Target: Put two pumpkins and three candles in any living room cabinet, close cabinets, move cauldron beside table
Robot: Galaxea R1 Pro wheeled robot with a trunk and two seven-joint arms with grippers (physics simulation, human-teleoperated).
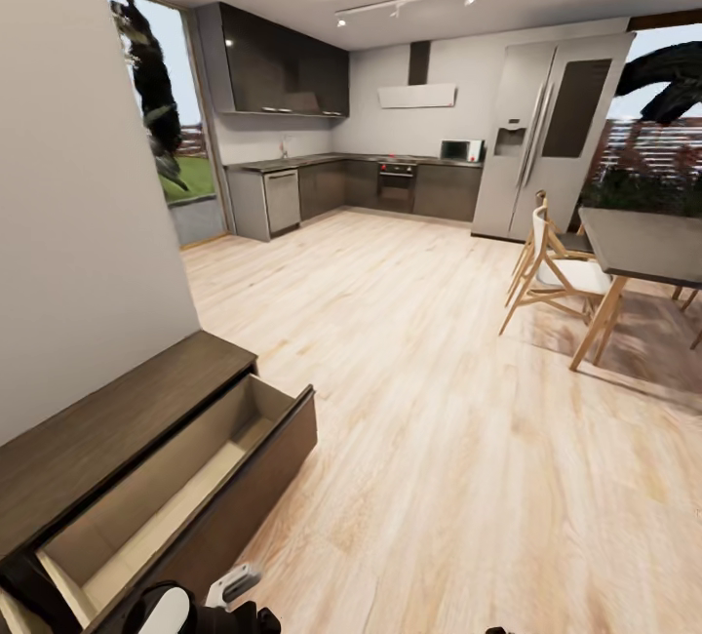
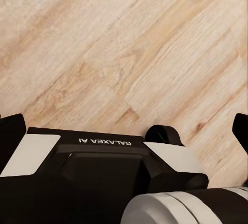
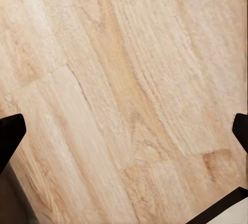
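Cabinet (image 1: 107,424) sits at lower left of the head view, two drawers (image 1: 166,493) pulled out. Left claw (image 2: 124,131) and right claw (image 3: 124,131) both hang spread apart over bare wood floor (image 1: 439,439).

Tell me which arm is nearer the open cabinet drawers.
Left. The left arm shows at the head view's lower edge, right beside an open drawer front of the cabinet. The right arm barely shows farther right, over bare floor.

cabinet (image 1: 117,419) — near end cropped | one open drawer (image 1: 166,497) — near corner hidden
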